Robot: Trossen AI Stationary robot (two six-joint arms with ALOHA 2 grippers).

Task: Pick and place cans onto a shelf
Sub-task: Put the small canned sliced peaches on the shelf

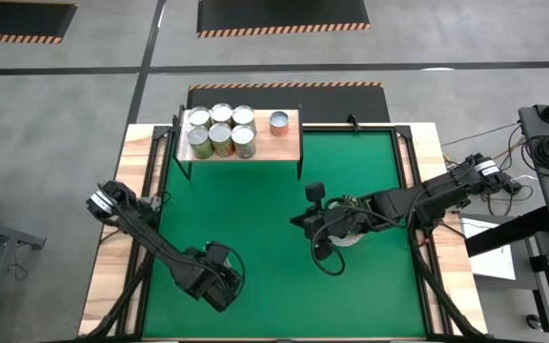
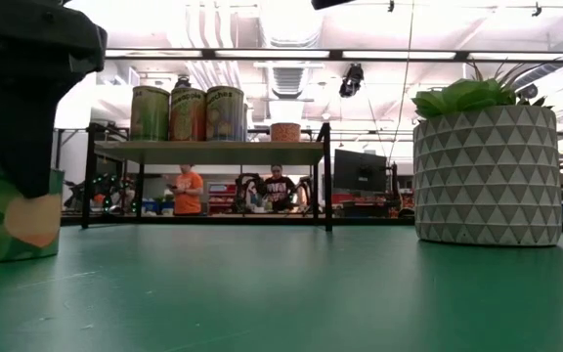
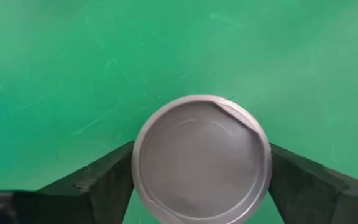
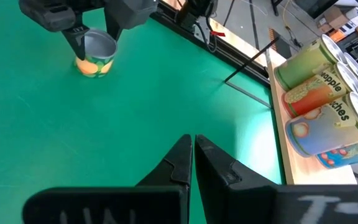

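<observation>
On the left of the green mat (image 1: 255,248), near its front edge, the left gripper (image 1: 219,278) stands over a can with a green and orange label (image 4: 94,55). Its two dark fingers (image 3: 98,186) flank the can's silvery round top, one on each side, set wide; whether they press the can's wall cannot be told. The can stands upright on the mat.

At the far edge, left of centre, the light-wood shelf (image 1: 279,148) carries a block of six cans (image 1: 221,131) standing in two rows, touching one another. A seventh, a small orange can (image 1: 279,121), stands alone just to their right on the same board.

Right of centre, the right gripper (image 1: 305,221) hangs over the mat with its fingers (image 4: 179,163) pressed together, holding nothing. Just beside it stands a white pot with a leafy plant (image 2: 487,166).
</observation>
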